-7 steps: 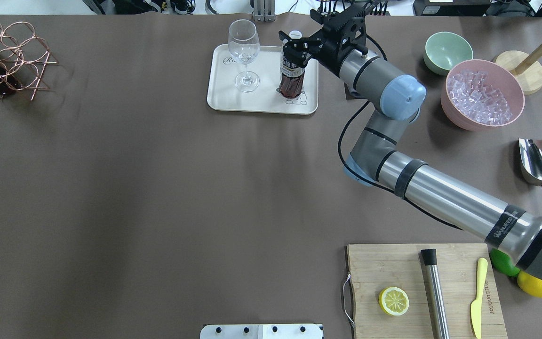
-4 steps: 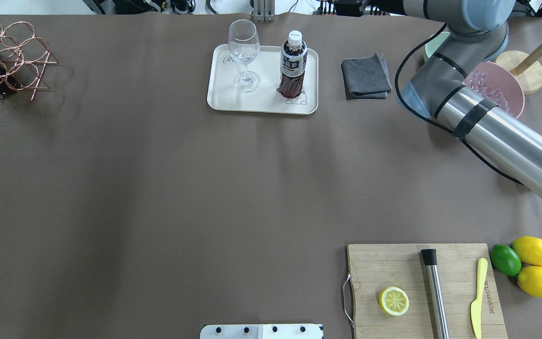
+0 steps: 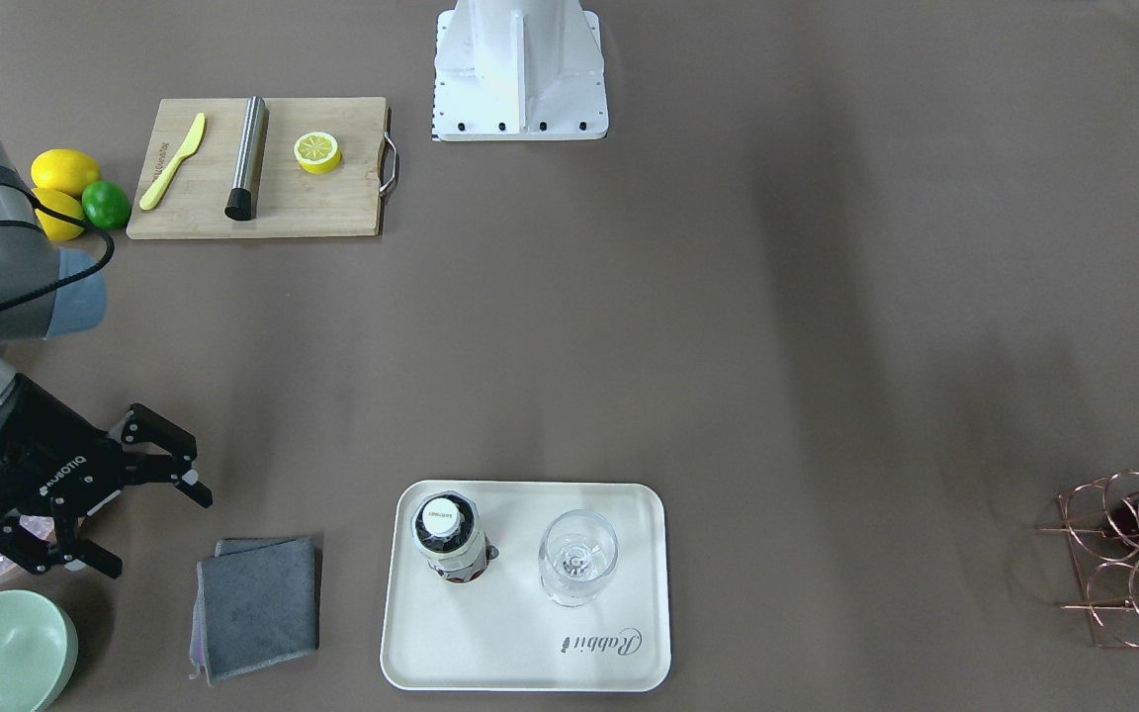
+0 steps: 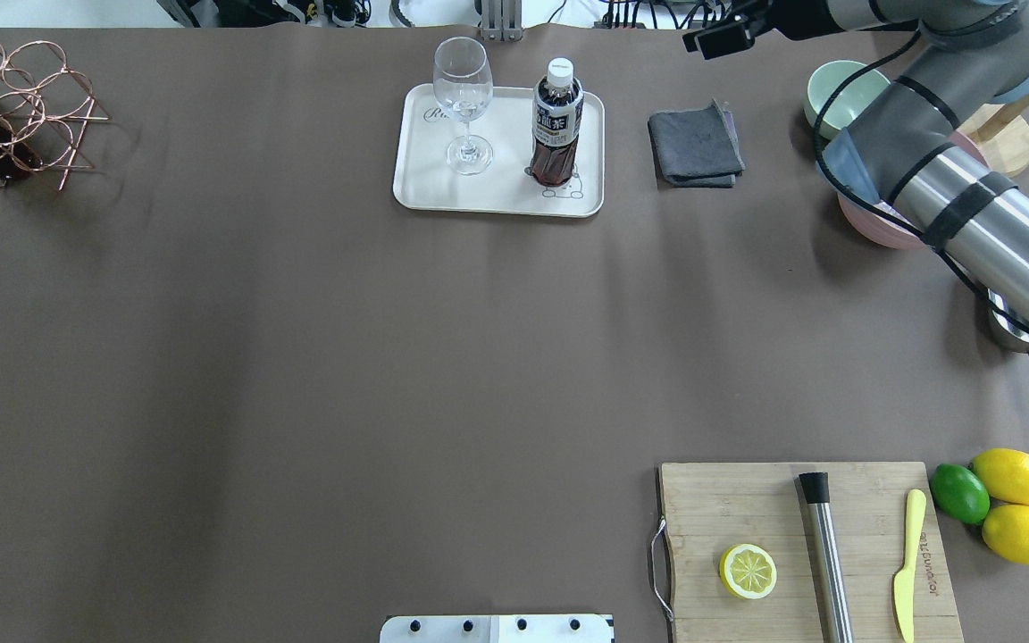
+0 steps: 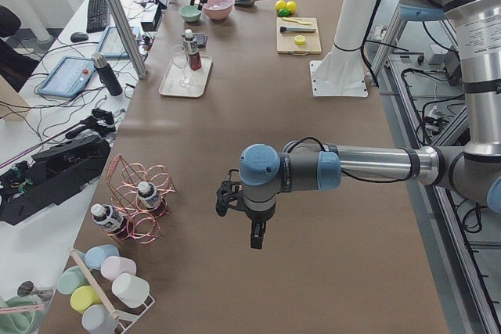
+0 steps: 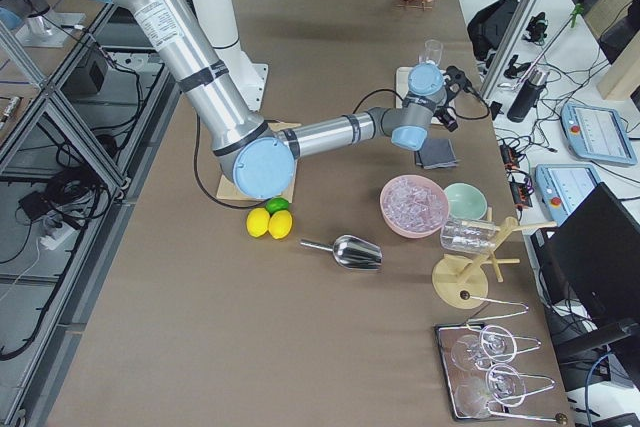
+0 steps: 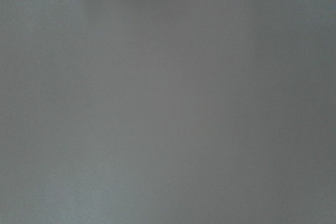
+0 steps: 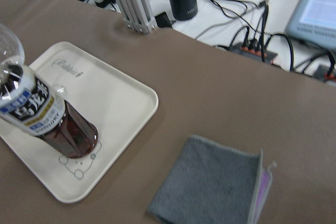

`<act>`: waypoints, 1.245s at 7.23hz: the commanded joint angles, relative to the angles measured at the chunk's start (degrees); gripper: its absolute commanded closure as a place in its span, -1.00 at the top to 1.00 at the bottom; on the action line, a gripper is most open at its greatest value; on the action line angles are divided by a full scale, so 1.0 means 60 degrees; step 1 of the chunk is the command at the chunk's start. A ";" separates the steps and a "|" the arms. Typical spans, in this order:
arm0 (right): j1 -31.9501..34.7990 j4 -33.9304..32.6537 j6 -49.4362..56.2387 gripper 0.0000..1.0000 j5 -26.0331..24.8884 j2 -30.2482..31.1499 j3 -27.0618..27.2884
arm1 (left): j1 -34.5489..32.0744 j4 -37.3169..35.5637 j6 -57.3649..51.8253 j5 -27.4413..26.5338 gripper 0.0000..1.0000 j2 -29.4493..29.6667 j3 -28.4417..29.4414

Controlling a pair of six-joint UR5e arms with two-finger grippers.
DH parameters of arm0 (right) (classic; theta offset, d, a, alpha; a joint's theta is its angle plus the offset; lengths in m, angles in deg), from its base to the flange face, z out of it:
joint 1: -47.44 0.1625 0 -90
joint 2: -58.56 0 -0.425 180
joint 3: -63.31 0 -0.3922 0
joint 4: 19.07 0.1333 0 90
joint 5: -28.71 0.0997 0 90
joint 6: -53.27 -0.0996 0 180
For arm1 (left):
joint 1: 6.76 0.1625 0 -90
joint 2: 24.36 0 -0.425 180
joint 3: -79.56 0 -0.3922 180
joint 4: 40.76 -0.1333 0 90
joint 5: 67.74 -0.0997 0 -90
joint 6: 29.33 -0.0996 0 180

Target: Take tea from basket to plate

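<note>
Exterior front-facing view: the right gripper [image 3: 156, 534], at the tea [image 3: 446, 539] earlier, now hangs wide open and empty at lower left. The tea stands upright on the plate [image 3: 520, 653] beside a wine glass [image 3: 577, 556]; delivery looks complete. The left gripper [image 5: 254, 236] is parted.

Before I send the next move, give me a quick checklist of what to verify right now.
1. Tea standing upright on the plate: ok.
2. Right gripper open and away from the tea: ok.
3. Wine glass upright on the plate, apart from the tea: ok.
4. Left gripper open or shut: open.
5. Basket with a bottle left in it: ok.
</note>
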 commanded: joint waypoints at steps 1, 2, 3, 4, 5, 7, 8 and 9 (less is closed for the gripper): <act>0.0059 -0.2185 -0.2021 0.99 0.0986 0.3008 0.3132 | -0.0008 0.0016 -0.0010 0.0328 0.96 0.0020 0.0212; 0.0276 -0.2874 -0.2739 0.99 0.1410 0.3949 0.4015 | -0.0008 0.0016 -0.0010 0.0360 0.96 0.0063 0.0227; 0.0699 -0.3534 -0.3065 0.99 0.2052 0.4509 0.4328 | -0.0008 0.0001 -0.0010 0.0360 0.96 0.0078 0.0227; 0.1124 -0.4280 -0.3069 0.99 0.2421 0.4979 0.4331 | -0.0008 -0.0013 -0.0010 0.0360 0.96 0.0093 0.0212; 0.1317 -0.5012 -0.2924 1.00 0.2410 0.5361 0.4244 | -0.0008 -0.0013 -0.0010 0.0360 0.96 0.0079 0.0183; 0.2208 -0.5341 -0.0723 1.00 0.2265 0.6486 0.3806 | -0.0008 -0.0057 -0.0024 0.0360 0.96 0.0064 0.0197; 0.2444 -0.5342 0.0450 1.00 0.1930 0.6884 0.3427 | -0.0008 -0.0072 -0.0024 0.0360 0.96 0.0049 0.0212; 0.2939 -0.5429 0.1955 1.00 0.1593 0.7149 0.3032 | -0.0008 -0.0072 -0.0024 0.0360 0.96 0.0020 0.0183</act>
